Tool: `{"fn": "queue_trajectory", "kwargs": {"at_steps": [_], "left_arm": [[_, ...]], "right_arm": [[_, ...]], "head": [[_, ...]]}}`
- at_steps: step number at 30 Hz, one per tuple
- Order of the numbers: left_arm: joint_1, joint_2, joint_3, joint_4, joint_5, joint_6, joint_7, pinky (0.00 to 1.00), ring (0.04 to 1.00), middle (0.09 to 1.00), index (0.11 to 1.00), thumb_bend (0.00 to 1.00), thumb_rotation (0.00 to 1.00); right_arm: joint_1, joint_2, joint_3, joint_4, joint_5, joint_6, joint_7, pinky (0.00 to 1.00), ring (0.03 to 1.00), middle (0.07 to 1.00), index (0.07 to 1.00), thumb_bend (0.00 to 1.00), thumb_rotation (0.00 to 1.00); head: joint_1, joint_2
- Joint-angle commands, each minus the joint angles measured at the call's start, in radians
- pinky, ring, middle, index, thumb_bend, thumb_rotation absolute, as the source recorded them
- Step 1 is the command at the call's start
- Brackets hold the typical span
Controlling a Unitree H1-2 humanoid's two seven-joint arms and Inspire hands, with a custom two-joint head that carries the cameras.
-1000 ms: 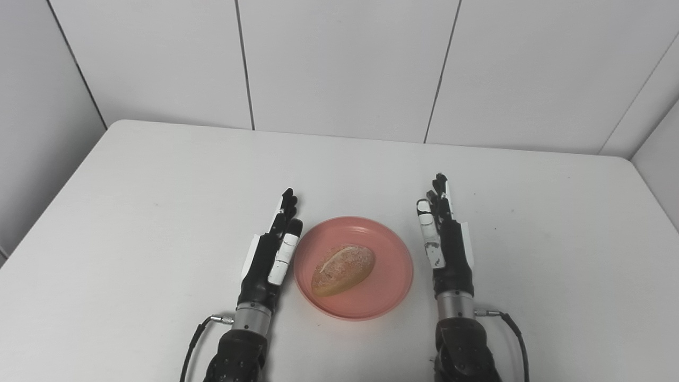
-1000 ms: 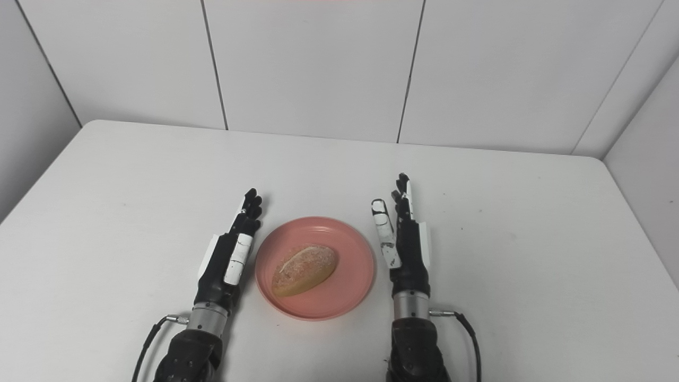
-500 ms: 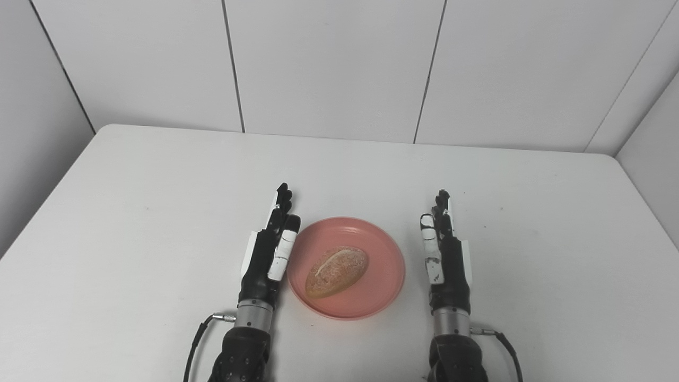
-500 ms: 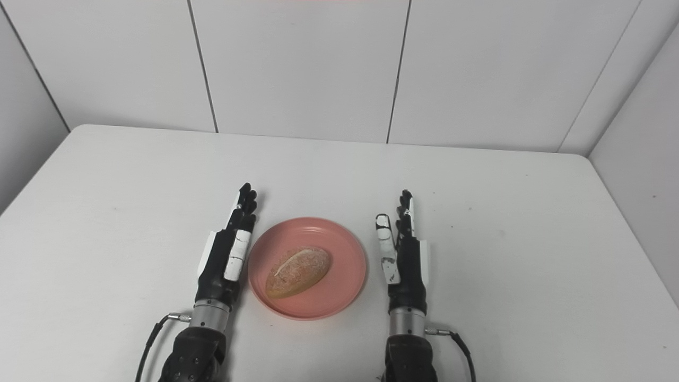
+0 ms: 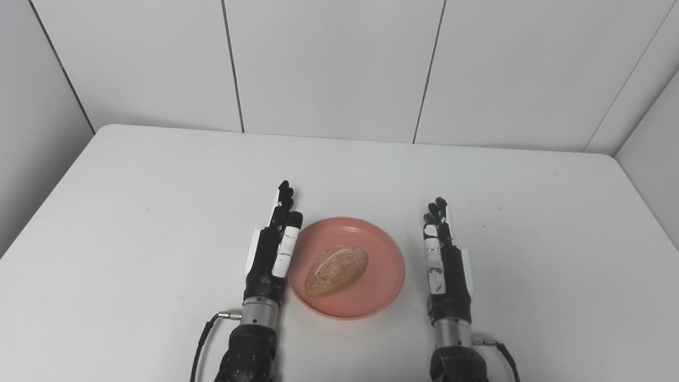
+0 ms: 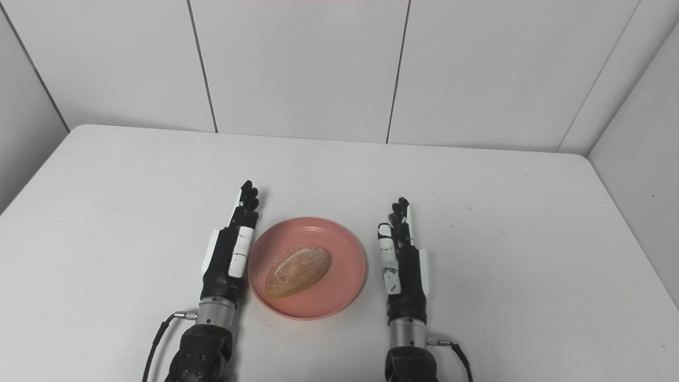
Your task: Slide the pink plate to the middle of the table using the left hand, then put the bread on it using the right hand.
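Between both hands, the bread (image 5: 336,270) lies on the pink plate (image 5: 390,268), mid-table. Right hand (image 5: 444,265) has drawn back, empty, fingers straight; left hand (image 5: 270,253) likewise empty beside the rim. Task appears complete.

No text, label, brand, number or sign is legible anywhere.
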Motion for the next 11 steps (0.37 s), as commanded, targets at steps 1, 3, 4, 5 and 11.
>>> {"fn": "queue_trajectory", "kwargs": {"at_steps": [1, 3, 4, 5, 11], "left_arm": [[-0.004, -0.012, 0.005, 0.015, -0.009, -0.019, 0.010, 1.00, 1.000, 1.000, 1.000, 0.82, 1.00], [-0.004, -0.009, 0.006, 0.014, -0.010, -0.018, 0.008, 1.00, 1.000, 1.000, 1.000, 0.82, 1.00], [-0.004, -0.008, 0.006, 0.014, -0.010, -0.018, 0.007, 1.00, 1.000, 1.000, 1.000, 0.82, 1.00], [-0.004, -0.008, 0.006, 0.014, -0.010, -0.019, 0.007, 1.00, 1.000, 1.000, 1.000, 0.81, 1.00], [-0.001, -0.007, 0.007, 0.011, -0.011, -0.017, 0.006, 1.00, 1.000, 1.000, 1.000, 0.82, 1.00]], "right_arm": [[0.023, -0.001, 0.002, 0.005, 0.005, -0.015, 0.011, 0.98, 0.955, 0.964, 0.990, 0.81, 1.00], [0.022, 0.000, 0.002, 0.007, 0.009, -0.017, 0.014, 0.98, 0.951, 0.964, 0.989, 0.81, 1.00], [0.022, -0.001, 0.003, 0.008, 0.011, -0.018, 0.015, 0.98, 0.951, 0.965, 0.990, 0.81, 1.00], [0.022, 0.000, 0.003, 0.007, 0.013, -0.014, 0.017, 0.98, 0.951, 0.966, 0.990, 0.81, 1.00], [0.021, -0.001, 0.003, 0.010, 0.015, -0.018, 0.019, 0.98, 0.951, 0.965, 0.986, 0.85, 1.00]], "head": [[-0.001, -0.001], [-0.001, 0.001], [-0.001, 0.001], [-0.002, 0.002], [-0.002, 0.004]]}}
